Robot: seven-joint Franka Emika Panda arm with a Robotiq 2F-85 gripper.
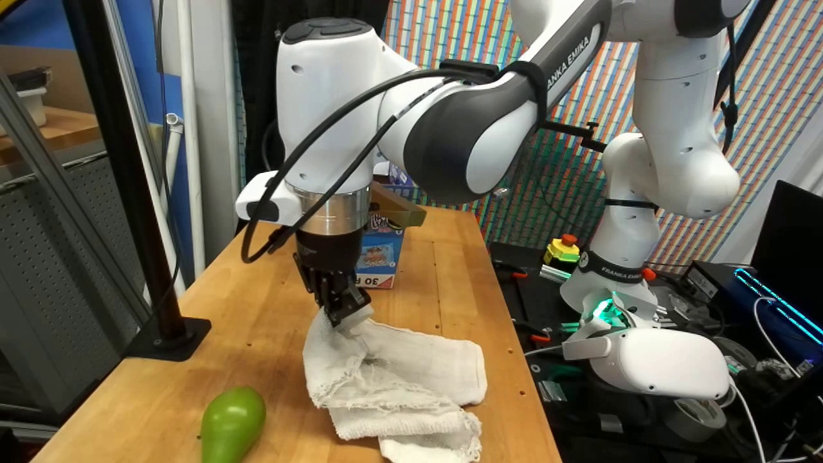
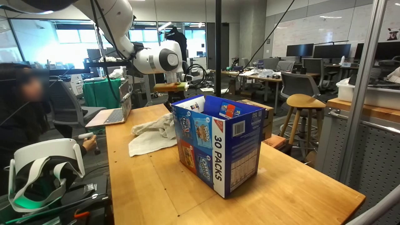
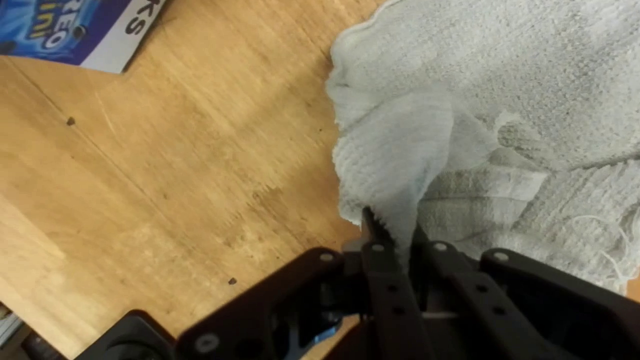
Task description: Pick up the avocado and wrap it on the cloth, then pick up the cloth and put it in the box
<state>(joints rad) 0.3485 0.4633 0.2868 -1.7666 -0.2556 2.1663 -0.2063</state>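
My gripper (image 1: 350, 315) is shut on the white cloth (image 1: 418, 386), pinching a bunched fold near one end. In the wrist view that fold rises between the fingertips (image 3: 372, 227), while the wrinkled rest spreads over the wood. The green avocado (image 1: 231, 424) lies uncovered on the tabletop, apart from the cloth, toward the bottom of an exterior view. It is out of sight in the wrist view. Behind the arm stands the blue box (image 1: 379, 257), partly covered by it. An exterior view shows the box (image 2: 239, 153) upright with an open top; it hides part of the cloth.
The wooden table (image 2: 143, 193) bears a black pole foot (image 1: 170, 341) along one edge. A laptop (image 2: 115, 115) sits at the far edge, and a brown carton (image 2: 268, 122) is behind the box. A white headset (image 1: 662, 363) rests beside the table.
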